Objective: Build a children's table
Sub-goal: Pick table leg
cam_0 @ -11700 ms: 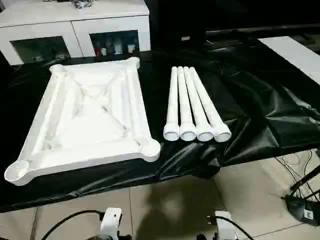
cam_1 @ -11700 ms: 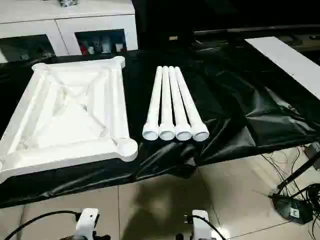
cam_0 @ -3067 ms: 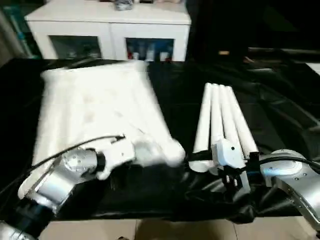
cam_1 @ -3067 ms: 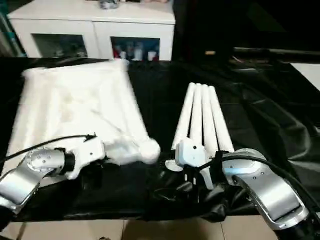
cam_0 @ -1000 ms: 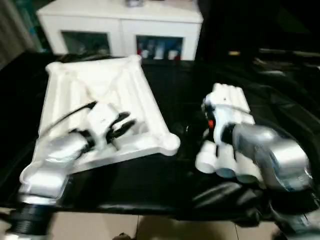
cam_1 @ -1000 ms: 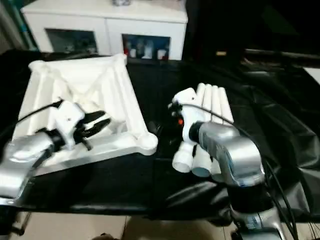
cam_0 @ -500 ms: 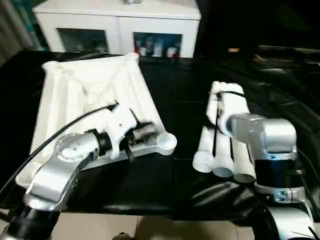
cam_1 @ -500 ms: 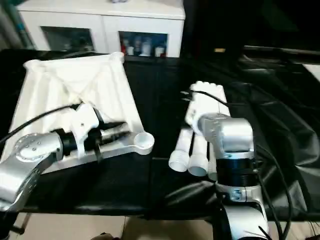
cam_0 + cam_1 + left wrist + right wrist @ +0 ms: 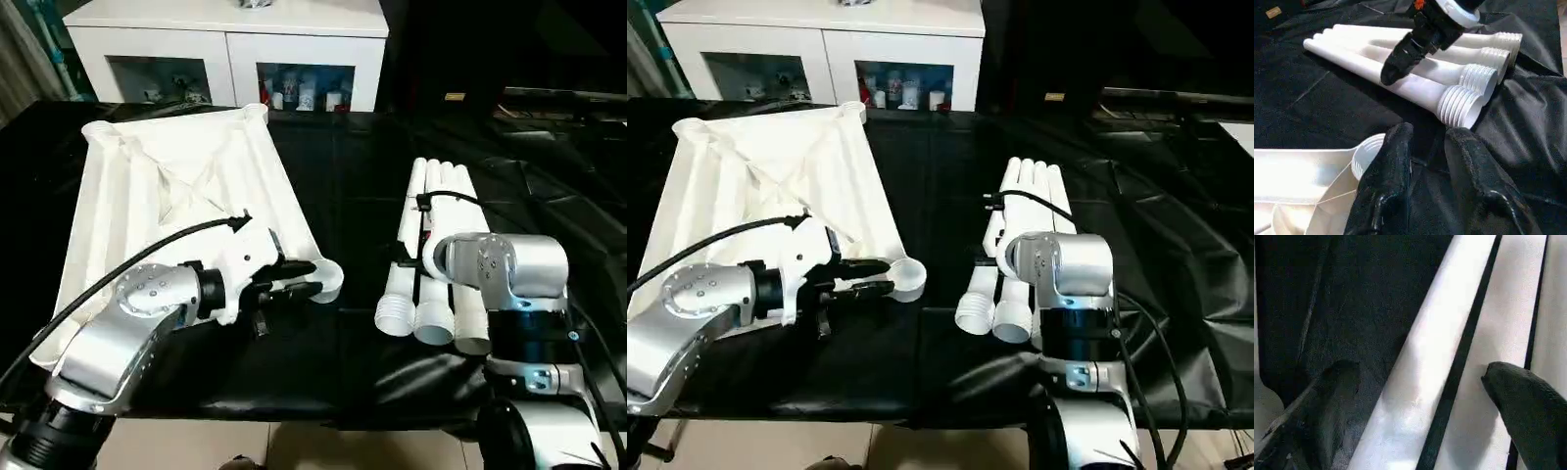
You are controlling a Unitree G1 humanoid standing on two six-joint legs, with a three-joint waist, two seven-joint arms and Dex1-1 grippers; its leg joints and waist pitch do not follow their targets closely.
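The children's table lies in parts on black cloth. Its white tabletop (image 9: 176, 186) rests ribbed side up at the left. My left gripper (image 9: 1430, 134) hovers at the tabletop's near right corner socket (image 9: 331, 277), pointing right, open a little with only cloth showing between its fingers. Four white legs (image 9: 439, 201) lie side by side to the right, threaded ends (image 9: 1464, 105) toward me. My right gripper (image 9: 1420, 377) hangs over them, wide open, its fingers (image 9: 1523, 391) straddling the leftmost leg (image 9: 1415, 362). My right wrist (image 9: 490, 264) covers that gripper from above.
A white cabinet with glass doors (image 9: 225, 44) stands behind the table. The black cloth (image 9: 353, 176) is wrinkled at the right (image 9: 1176, 255) and drapes over the front edge. A black cable (image 9: 118, 264) runs along my left forearm.
My left gripper has risen from in front of the table to the tabletop's near right corner socket. My right wrist has turned down over the legs. The head camera has shifted.
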